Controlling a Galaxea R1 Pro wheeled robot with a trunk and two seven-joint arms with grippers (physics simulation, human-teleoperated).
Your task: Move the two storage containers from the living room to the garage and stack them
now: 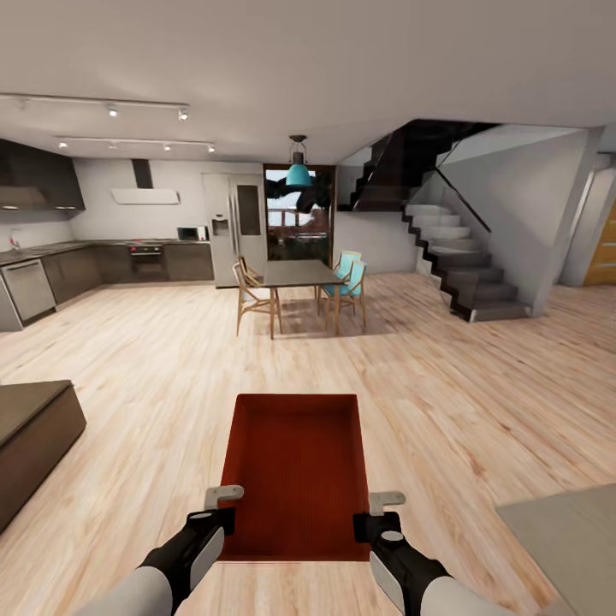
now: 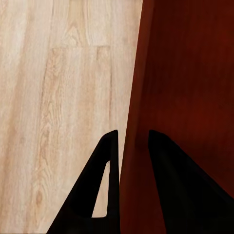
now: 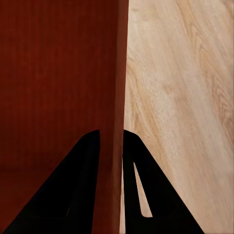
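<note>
A red-orange storage container, open-topped and rectangular, is held out in front of the robot above a light wood-plank floor, carried between both arms at the bottom centre of the head view. The left gripper clamps the container's left side wall near its closest corner, and the right gripper clamps the right side wall opposite. In the left wrist view the left gripper has one dark finger outside the wall and one inside the box, with the thin wall of the container pinched between them. The right wrist view shows the same on the other side: the right gripper straddles the container's wall, fingers pressed against both faces. Ahead at about twelve o'clock stands a dining table with wooden chairs, under a teal pendant lamp. A kitchen runs along the wall at ten o'clock, and a dark staircase rises at two o'clock.
</note>
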